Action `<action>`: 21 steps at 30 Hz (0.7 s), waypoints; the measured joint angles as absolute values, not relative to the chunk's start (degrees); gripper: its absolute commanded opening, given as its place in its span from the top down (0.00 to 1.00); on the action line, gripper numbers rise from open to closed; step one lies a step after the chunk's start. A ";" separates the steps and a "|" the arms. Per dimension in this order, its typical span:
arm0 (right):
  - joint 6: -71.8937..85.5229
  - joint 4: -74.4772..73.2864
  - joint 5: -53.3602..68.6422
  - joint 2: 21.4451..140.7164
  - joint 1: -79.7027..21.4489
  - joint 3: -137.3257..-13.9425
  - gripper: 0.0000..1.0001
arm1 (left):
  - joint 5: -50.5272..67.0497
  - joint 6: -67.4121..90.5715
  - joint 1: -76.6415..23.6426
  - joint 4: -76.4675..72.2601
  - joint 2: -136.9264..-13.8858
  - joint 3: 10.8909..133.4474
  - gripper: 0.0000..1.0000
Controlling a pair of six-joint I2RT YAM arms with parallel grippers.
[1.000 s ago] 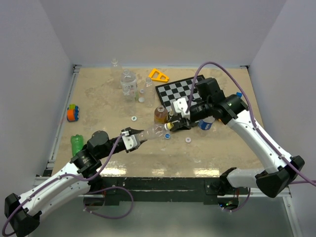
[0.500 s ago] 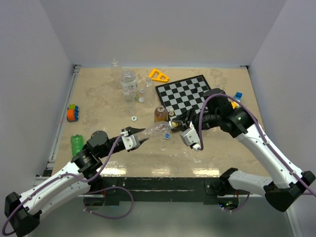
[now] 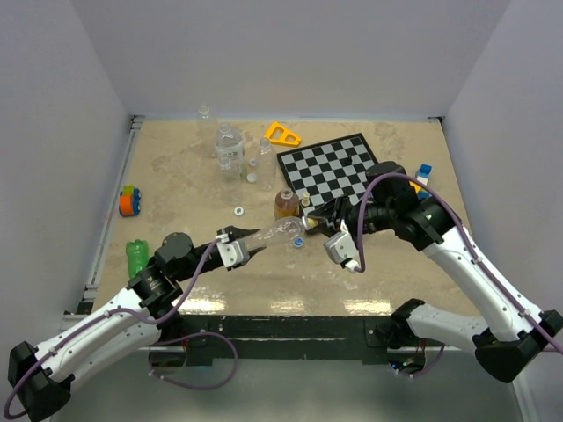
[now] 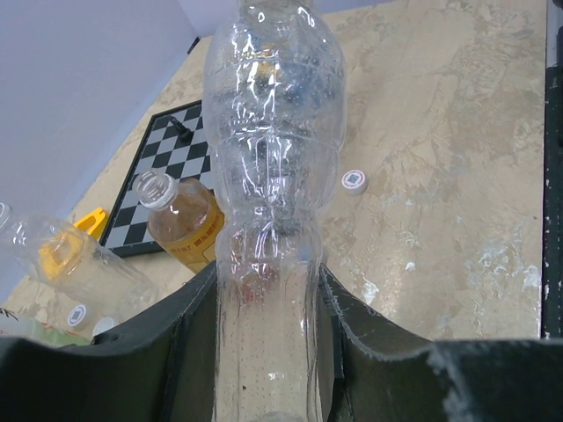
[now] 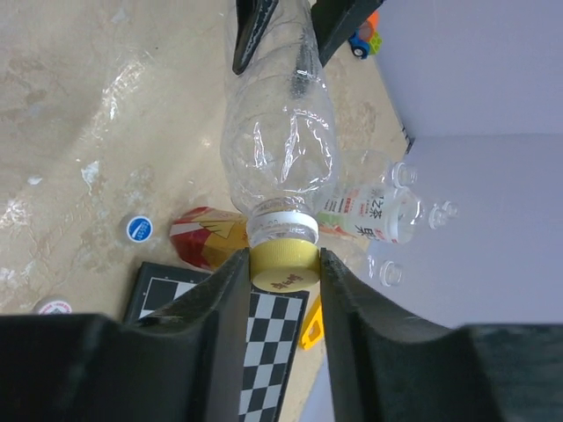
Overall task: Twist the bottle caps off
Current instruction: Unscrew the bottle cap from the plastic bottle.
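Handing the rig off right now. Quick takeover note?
Left hand: shut on the body of the clear bottle, held roughly level.
Right hand: shut on the yellow cap, which sits on that bottle's neck.
Done: the amber bottle stands by the chessboard and looks uncapped. A blue cap and a white cap lie loose on the table.
Left: twist the yellow cap off. The green bottle lies near the table's left edge; whether it has a cap on is unclear.
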State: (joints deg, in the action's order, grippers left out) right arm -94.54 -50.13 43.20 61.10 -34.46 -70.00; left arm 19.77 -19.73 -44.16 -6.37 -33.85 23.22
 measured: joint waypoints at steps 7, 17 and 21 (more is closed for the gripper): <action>-87.99 -49.39 43.33 56.51 -29.67 -69.95 0.33 | 19.68 -19.66 -44.01 -4.14 -33.58 22.70 1.00; -61.17 -45.80 46.70 47.46 -22.85 -68.23 0.17 | 19.68 -19.51 -44.01 -3.33 -32.93 22.68 1.00; -48.38 -44.14 52.80 51.51 -22.81 -68.77 0.16 | 19.70 -19.49 -44.01 -3.31 -32.93 22.68 1.00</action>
State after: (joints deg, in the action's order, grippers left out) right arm -48.38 -44.14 52.80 51.51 -22.81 -68.77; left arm 19.70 -19.49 -44.01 -3.31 -32.93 22.68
